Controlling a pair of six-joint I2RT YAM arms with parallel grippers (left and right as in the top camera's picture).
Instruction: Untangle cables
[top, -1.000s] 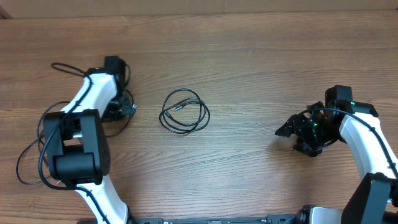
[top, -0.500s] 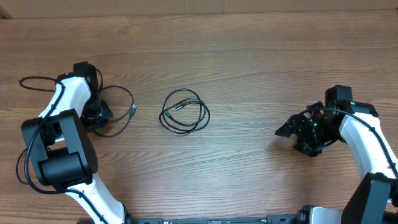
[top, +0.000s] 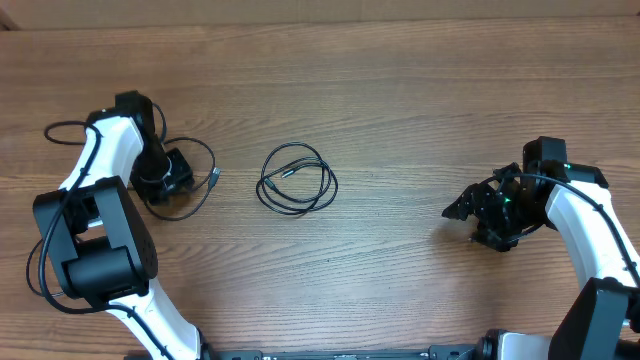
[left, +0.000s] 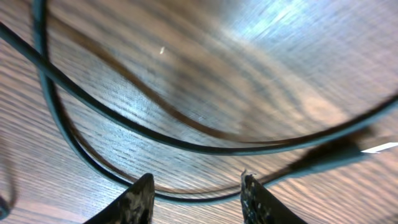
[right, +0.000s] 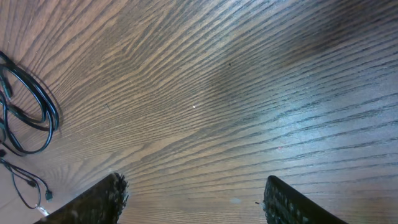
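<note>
Overhead view: two of the cables lie on the wooden tabletop (top: 400, 90). Item one, a coiled cable (top: 297, 180), sits at the middle of the tabletop in a few overlapping loose loops, with one pale-tipped end lying inside the ring; it is well apart from both arms. Item two, a loose cable (top: 212, 165), lies to the left in a single open loop that curves around the head of the left arm (top: 110, 160), with its small plug end (top: 215, 178) pointing toward the back of the tabletop. Left jaws: in the left wrist view both fingers (left: 140, 199) stand apart close above the wood, nothing clamped between them; a strand of the loose cable (left: 186, 144) sweeps across just beyond the tips and a second strand crosses the gap between them, while a blurred plug (left: 336, 160) shows at the right. Whether the strands touch the fingers cannot be told. Right jaws: the right arm (top: 585, 215) rests at the right side of the tabletop with its head turned toward the centre; in the right wrist view its fingers (right: 102, 202) are spread wide over bare wood and grip nothing. The coiled cable (right: 34, 109) shows at the far left edge of that view, well apart from the fingers.
</note>
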